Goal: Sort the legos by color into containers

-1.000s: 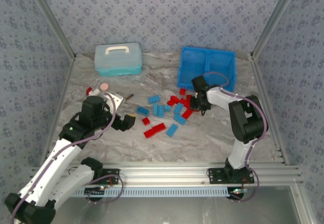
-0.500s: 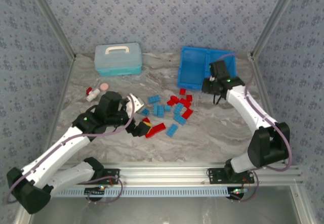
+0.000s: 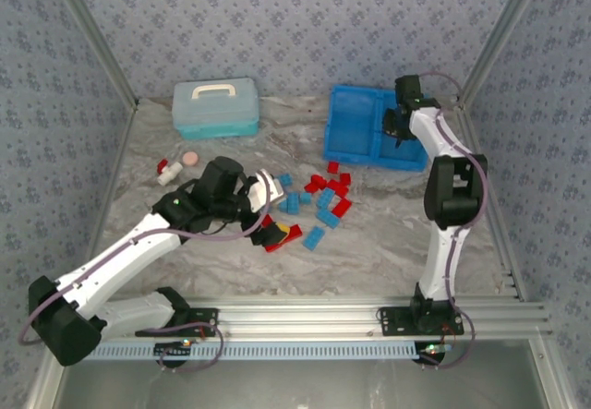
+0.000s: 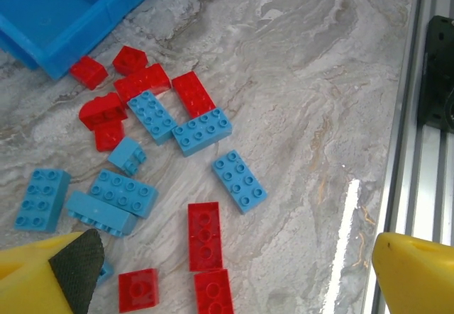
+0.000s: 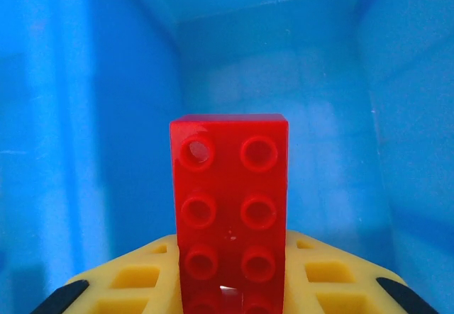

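Observation:
Red and light blue legos (image 3: 316, 199) lie scattered in the middle of the table, in front of the blue tray (image 3: 352, 130) with its two containers. My right gripper (image 3: 398, 125) hangs over the tray's right compartment, shut on a red two-by-four lego (image 5: 230, 208) that stands up between its yellow fingers (image 5: 135, 286). My left gripper (image 3: 273, 211) hovers open over the near left side of the pile. In the left wrist view its gap (image 4: 227, 286) spans a long red lego (image 4: 204, 234), a second red one (image 4: 214, 293) and a small red square one (image 4: 138, 289).
A pale turquoise lidded case (image 3: 216, 107) stands at the back left. A red-and-white capped item (image 3: 166, 169) and a pink disc (image 3: 189, 158) lie on the left. The metal rail (image 3: 305, 317) runs along the near edge. A tray corner (image 4: 64, 27) is close to the nearest red legos.
The right arm has carried the red lego from the pile back to above the tray's right compartment. The left arm has swung right, from the left side onto the pile.

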`<state>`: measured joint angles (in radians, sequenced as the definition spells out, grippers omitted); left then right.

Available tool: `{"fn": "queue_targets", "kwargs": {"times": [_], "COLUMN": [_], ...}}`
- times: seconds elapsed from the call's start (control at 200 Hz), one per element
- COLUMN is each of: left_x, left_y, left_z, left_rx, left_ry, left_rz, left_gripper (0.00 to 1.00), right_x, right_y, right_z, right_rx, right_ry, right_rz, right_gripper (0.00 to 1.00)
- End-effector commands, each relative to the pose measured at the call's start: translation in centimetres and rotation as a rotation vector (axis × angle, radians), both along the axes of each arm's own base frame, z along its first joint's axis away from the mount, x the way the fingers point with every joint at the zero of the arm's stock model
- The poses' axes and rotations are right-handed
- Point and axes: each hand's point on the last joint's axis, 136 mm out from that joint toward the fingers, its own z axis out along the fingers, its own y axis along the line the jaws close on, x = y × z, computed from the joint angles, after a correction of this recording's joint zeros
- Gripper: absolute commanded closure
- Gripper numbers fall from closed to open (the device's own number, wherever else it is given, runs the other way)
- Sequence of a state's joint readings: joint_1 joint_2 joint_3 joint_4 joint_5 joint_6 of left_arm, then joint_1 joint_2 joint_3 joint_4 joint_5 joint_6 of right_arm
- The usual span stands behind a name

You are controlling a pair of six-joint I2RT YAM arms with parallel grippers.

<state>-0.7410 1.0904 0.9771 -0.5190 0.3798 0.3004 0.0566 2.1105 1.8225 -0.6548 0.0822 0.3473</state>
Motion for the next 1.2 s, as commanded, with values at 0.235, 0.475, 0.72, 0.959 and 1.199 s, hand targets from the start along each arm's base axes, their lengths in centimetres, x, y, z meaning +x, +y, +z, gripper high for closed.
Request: {"fn": "queue_targets", "kwargs": {"times": [0.235, 0.475, 0.72, 0.959, 1.199], "left_x": [1.2, 1.0, 2.0, 1.5, 0.5], "left_y": [1.0, 1.2, 2.6, 2.7, 2.4], "left_z": [1.1, 0.8, 0.4, 0.7, -0.1], "left_rx": [-0.007, -0.001, 0.066, 0.051, 0.067], "left_ry": [-0.189, -0.178, -0.212, -0.22, -0.189], "left_rz": [0.032, 0.035, 0.11, 0.093, 0.03], "left_gripper": [0.01, 0.01, 0.01, 0.01, 0.01], "right_x": [1.5, -0.2, -7.1, -20.0, -25.0], "right_y": [-0.8, -0.4, 3.7, 9.9, 14.2], "right_z": [-1.8, 4.4, 5.8, 1.8, -3.6], "right_rx": [0.027, 0.011, 0.043, 0.08, 0.162], "right_ry": [0.065, -0.021, -0.087, -0.01, 0.082], "right_rz": [-0.012, 0.015, 0.044, -0.016, -0.061], "right_gripper": [0.48, 0.49, 0.47, 0.38, 0.29]}}
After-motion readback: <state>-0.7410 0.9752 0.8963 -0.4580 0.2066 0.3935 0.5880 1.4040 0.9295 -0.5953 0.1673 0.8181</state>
